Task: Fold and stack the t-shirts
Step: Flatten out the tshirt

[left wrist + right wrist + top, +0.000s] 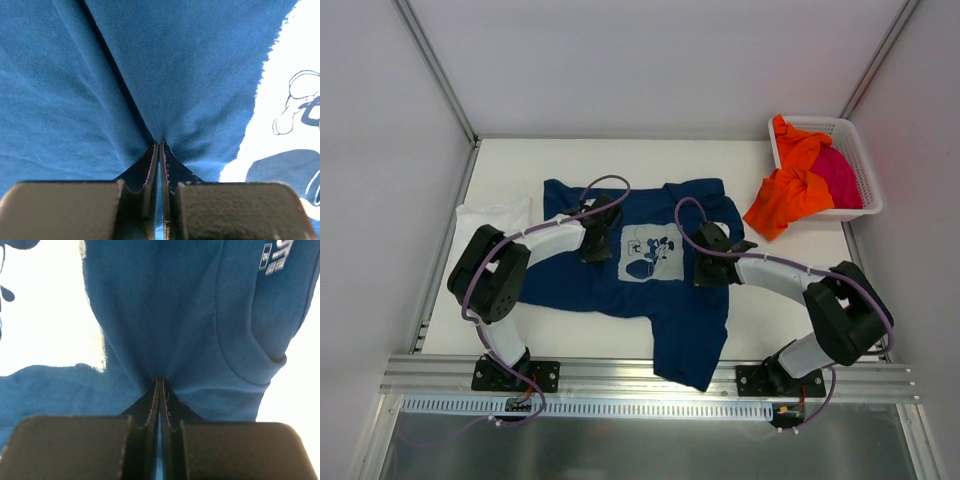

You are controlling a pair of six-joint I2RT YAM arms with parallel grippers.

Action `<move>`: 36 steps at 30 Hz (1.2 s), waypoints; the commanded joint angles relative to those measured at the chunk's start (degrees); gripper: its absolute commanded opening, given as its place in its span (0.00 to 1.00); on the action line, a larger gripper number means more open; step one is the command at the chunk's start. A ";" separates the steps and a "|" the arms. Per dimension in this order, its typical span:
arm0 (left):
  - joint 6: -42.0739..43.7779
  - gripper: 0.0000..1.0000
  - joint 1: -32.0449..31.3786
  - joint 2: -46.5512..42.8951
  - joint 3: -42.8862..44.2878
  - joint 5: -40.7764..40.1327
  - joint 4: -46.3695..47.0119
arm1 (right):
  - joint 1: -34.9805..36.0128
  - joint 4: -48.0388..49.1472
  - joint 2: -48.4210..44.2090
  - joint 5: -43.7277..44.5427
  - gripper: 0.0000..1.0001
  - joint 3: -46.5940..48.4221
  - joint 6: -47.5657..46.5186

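A navy t-shirt [620, 290] with a pale square chest print [650, 253] lies spread on the table, one end hanging over the front edge. My left gripper [595, 245] is shut on a pinch of its cloth just left of the print; the wrist view shows the fabric [125, 90] puckering into the closed left gripper [160, 144]. My right gripper [710, 268] is shut on a fold right of the print, near the ribbed collar [240, 355], with the right gripper [160, 381] gathering cloth. A white t-shirt [495, 215] lies at the left. Orange [785, 195] and magenta [835, 175] t-shirts sit at the basket.
The white lattice basket [860, 165] stands at the back right with the orange tee spilling over its near rim onto the table. A metal rail [640, 372] runs along the front edge by the arm bases. Walls enclose the table on three sides.
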 commanded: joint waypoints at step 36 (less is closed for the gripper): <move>0.37 0.99 -8.79 -14.29 9.62 -10.25 -10.27 | -1.10 -15.78 -13.79 16.16 0.75 21.11 -9.12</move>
